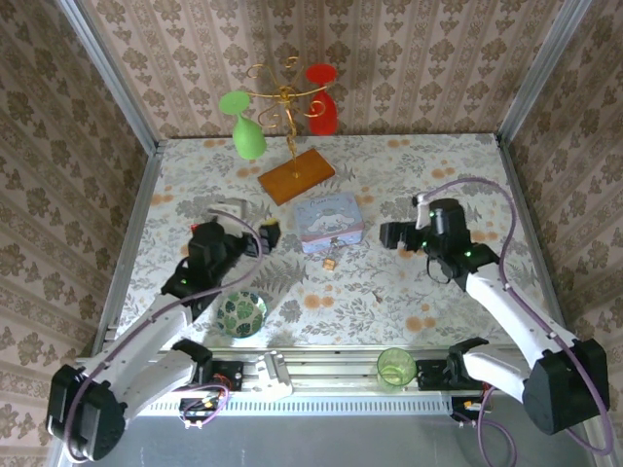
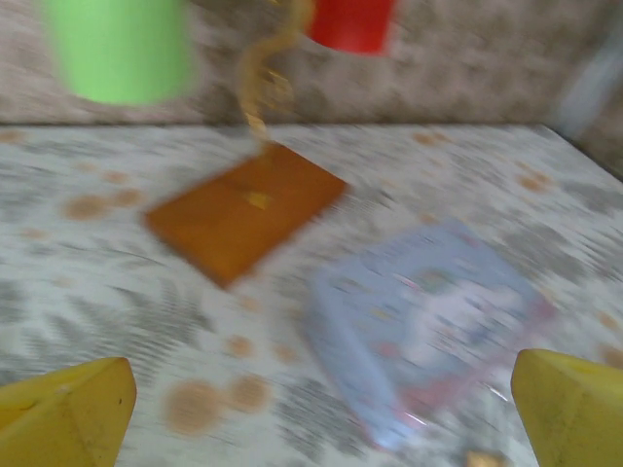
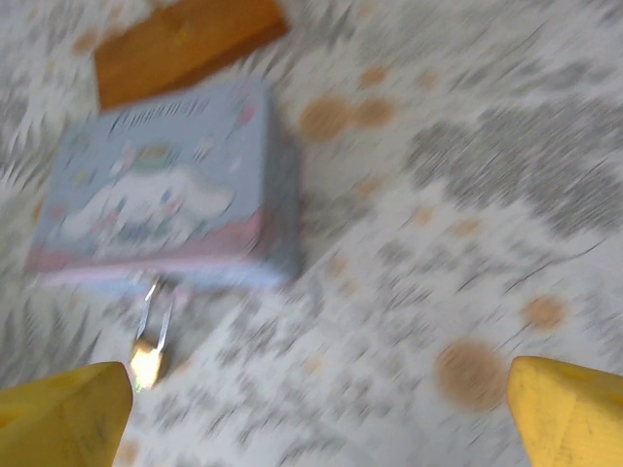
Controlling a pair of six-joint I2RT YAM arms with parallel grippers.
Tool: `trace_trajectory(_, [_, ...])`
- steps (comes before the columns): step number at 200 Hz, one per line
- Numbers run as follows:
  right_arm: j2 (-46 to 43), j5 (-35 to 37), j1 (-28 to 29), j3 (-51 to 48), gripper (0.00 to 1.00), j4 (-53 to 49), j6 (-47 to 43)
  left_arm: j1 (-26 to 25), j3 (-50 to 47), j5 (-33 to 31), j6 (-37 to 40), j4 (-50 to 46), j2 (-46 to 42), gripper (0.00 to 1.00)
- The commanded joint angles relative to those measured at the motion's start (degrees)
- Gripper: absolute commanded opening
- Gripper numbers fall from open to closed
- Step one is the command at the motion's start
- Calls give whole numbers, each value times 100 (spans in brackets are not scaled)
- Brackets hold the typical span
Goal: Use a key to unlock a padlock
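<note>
Sitting on the tabletop (image 1: 438,185), the padlock (image 1: 331,263) is seen just beside the near edge of the pale blue tin (image 1: 329,222), with its shackle turned toward the tin. Left jaws are spread wide with nothing held, yellow fingertips (image 2: 68,413) well apart. Right jaws are likewise spread wide and empty, positioned near the padlock on its right.

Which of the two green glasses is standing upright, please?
The small tumbler at the near edge; the other green glass hangs upside down from the gold stand.
</note>
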Motion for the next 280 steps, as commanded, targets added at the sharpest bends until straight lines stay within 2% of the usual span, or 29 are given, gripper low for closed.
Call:
trace_trajectory(1, [36, 613, 768, 202, 97, -1501, 634, -796, 140, -8, -543, -647, 25, 100])
trace_trajectory(27, [325, 1255, 1634, 19, 95, -1623, 1258, -1717, 226, -271, -878, -549, 422, 100])
trace_trajectory(48, [462, 1068, 1813, -235, 85, -1266, 1618, -2168, 253, -272, -1087, -168, 764, 100])
trace_trajectory(85, [1058, 1500, 2143, -181, 61, -1236, 1663, -2321, 55, 100, -1741, 767, 1212, 97])
trace_trajectory(99, [1186, 1584, 2265, -204, 57, -1236, 1738, -2385, -21, 158, -1962, 1059, 1364, 96])
trace_trajectory(120, [1214, 1608, 2407, -371, 52, -1110, 1855, -2561, -77, -126, -2204, 1218, 1577, 100])
trace_trajectory(132, [1243, 1597, 2445, -471, 42, -1087, 1893, -2659, -77, -198, -2251, 1228, 1663, 100])
trace_trajectory(149, [1299, 1596, 2476, -572, 37, -1124, 1948, -2786, -92, -313, -2293, 1286, 1750, 100])
trace_trajectory(191, [1423, 1538, 2517, -863, 34, -902, 1996, -2959, -142, -577, -2413, 1344, 1861, 100])
trace_trajectory(280, [1831, 1576, 2682, -634, 31, -877, 1940, -3012, -183, -654, -2498, 1379, 1946, 100])
